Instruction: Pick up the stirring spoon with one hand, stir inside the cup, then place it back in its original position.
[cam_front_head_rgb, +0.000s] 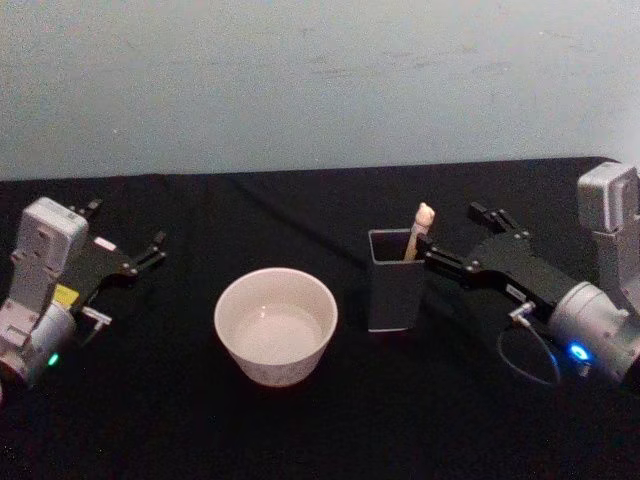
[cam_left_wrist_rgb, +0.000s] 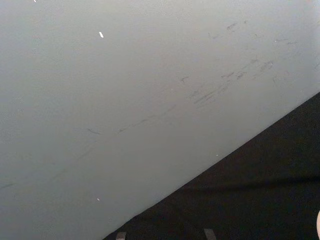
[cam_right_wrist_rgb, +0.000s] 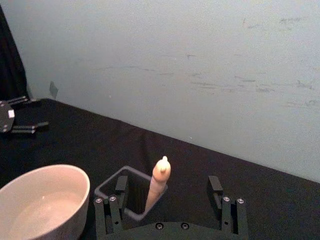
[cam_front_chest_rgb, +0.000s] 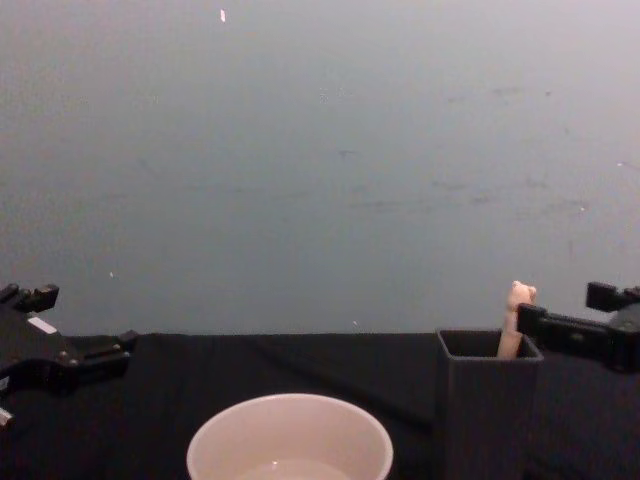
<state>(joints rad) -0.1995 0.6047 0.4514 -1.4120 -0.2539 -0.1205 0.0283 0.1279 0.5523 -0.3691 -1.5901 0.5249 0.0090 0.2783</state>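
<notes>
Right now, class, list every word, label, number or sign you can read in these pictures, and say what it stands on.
No text can be read.
White tag on the left gripper: too blurred to read.
Yellow sticker farther back on that arm: too blurred to read.
Cup, holder, stirring spoon: no markings seen.

You are looking down from the head camera onto the surface (cam_front_head_rgb: 300, 440), taking in the left hand (cam_front_head_rgb: 122, 228) and the right hand (cam_front_head_rgb: 452, 234) together. The chest camera is sitting lower, facing level across toward the wall (cam_front_chest_rgb: 320, 150). The right wrist camera is riding close behind the right hand, peering between its fingers (cam_right_wrist_rgb: 216, 186) at the holder (cam_right_wrist_rgb: 131, 172) and stirring spoon (cam_right_wrist_rgb: 159, 182) just ahead. The left wrist camera is aiming mostly at wall. Head, chest and right wrist views are sharing the cup (cam_front_head_rgb: 270, 370) and holder.
</notes>
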